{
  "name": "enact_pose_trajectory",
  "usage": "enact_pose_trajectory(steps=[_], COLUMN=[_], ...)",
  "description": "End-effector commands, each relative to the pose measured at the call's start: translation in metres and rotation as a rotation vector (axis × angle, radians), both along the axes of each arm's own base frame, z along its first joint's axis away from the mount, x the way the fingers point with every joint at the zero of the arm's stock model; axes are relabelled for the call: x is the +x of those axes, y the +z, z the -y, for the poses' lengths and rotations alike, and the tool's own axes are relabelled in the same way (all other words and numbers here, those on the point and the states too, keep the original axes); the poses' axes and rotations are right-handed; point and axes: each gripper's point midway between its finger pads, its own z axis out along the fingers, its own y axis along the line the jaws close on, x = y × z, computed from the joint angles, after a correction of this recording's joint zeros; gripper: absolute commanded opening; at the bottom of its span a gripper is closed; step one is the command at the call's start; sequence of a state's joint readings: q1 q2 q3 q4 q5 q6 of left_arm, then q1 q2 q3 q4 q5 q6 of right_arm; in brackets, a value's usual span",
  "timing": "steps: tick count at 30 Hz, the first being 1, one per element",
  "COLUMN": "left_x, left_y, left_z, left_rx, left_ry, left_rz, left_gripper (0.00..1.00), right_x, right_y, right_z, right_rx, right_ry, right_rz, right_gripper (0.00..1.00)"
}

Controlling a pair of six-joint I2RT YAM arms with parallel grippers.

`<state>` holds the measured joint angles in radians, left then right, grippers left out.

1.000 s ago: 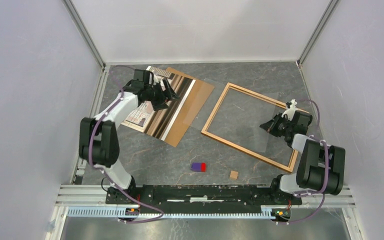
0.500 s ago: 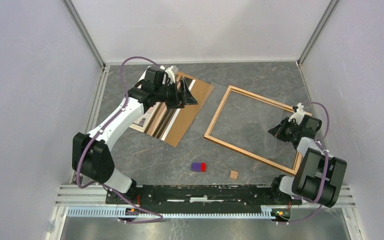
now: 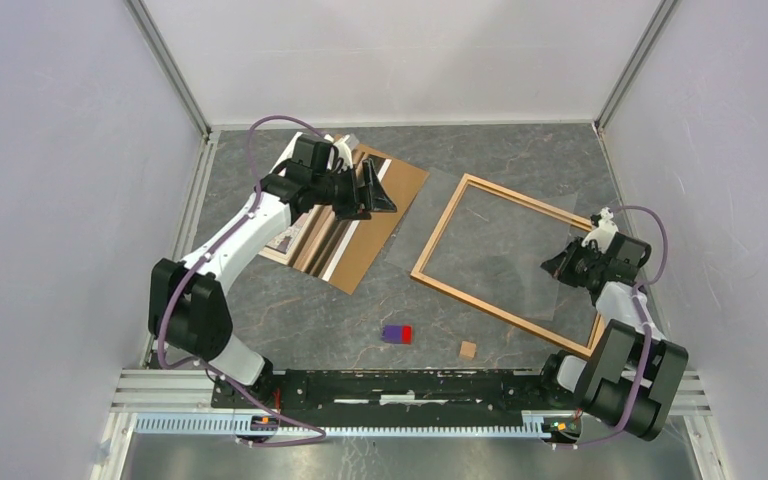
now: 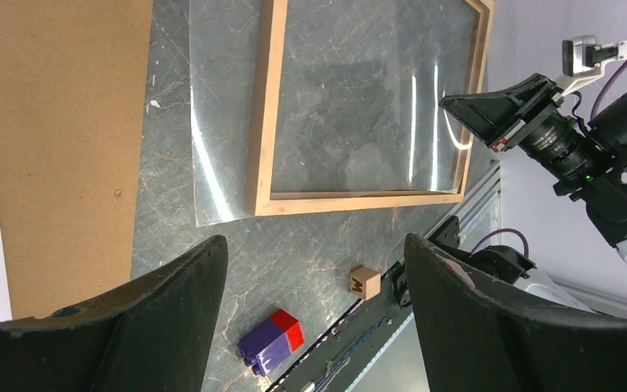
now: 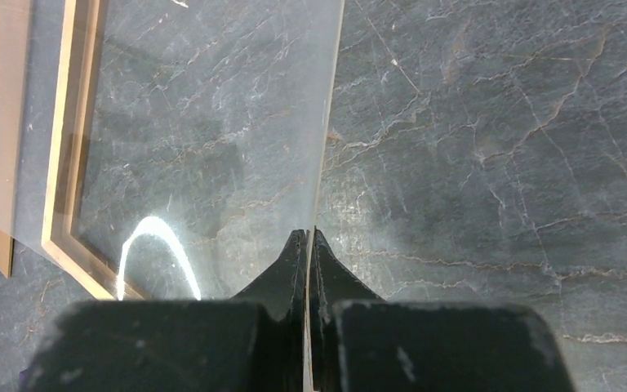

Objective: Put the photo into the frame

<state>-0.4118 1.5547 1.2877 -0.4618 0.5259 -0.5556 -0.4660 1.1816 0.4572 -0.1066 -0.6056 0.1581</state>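
A grey marbled table (image 3: 520, 150) is seen from above, with both arms reaching over it. The frame (image 3: 441, 224) is laid flat on the right half of the table, turned at an angle to the table's edges. A clear sheet (image 3: 500, 240) is spread over the frame and overhangs its moulding on the side towards the brown board (image 3: 385, 215); in the left wrist view the overhang (image 4: 220, 122) is seen just beside that board (image 4: 57, 122).

The photo (image 3: 310, 240) is found on the left half, partly on the brown board and partly hidden under the left arm, well apart from the frame.

The left gripper (image 3: 380, 190) is held above the board with its jaws spread wide and nothing between them (image 4: 314, 242).

The right gripper (image 3: 558, 262) is placed at the frame's right side; its jaws are pressed together on the edge of the clear sheet (image 5: 308, 241), with the frame's moulding (image 5: 69, 163) visible through the sheet.

A purple and red block (image 3: 397, 334) and a small wooden cube (image 3: 468, 349) are left near the front edge, apart from each other.
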Motion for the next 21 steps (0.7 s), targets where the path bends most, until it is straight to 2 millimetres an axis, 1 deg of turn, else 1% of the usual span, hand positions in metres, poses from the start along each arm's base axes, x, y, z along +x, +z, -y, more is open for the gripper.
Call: enact_pose_trajectory(steps=[1, 4, 5, 7, 9, 10, 13, 16, 19, 21], left_x=[0.006, 0.006, 0.007, 0.007, 0.008, 0.009, 0.010, 0.011, 0.012, 0.009], left_y=[0.003, -0.003, -0.007, -0.013, -0.018, -0.020, -0.028, -0.035, -0.044, -0.051], left_z=[0.006, 0.008, 0.008, 0.008, 0.009, 0.009, 0.010, 0.012, 0.014, 0.021], left_rx=[-0.021, -0.028, -0.024, -0.019, -0.013, -0.010, -0.008, -0.009, 0.001, 0.011], left_ry=[-0.026, -0.030, -0.028, -0.028, -0.028, -0.026, -0.030, -0.031, -0.033, -0.058], left_rz=[0.031, 0.012, 0.003, -0.010, -0.023, -0.027, -0.046, -0.062, -0.074, -0.085], left_gripper=[0.85, 0.84, 0.83, 0.83, 0.83, 0.82, 0.81, 0.79, 0.75, 0.71], right_x=[0.001, 0.005, 0.007, 0.011, 0.012, 0.010, 0.002, -0.002, -0.008, -0.012], right_y=[0.015, 0.030, 0.038, 0.051, 0.060, 0.059, 0.047, 0.038, 0.031, 0.028], right_z=[0.006, 0.003, 0.002, 0.003, 0.004, 0.007, 0.018, 0.021, 0.026, 0.030], right_rx=[-0.052, -0.045, -0.041, -0.056, -0.068, -0.080, -0.126, -0.114, -0.115, -0.135], right_ry=[0.001, 0.013, 0.014, 0.010, 0.001, -0.013, -0.048, -0.065, -0.077, -0.082], right_rz=[0.045, 0.080, 0.109, 0.155, 0.177, 0.165, 0.088, 0.072, 0.051, 0.028], right_gripper=[0.00, 0.00, 0.00, 0.00, 0.00, 0.00, 0.00, 0.00, 0.00, 0.00])
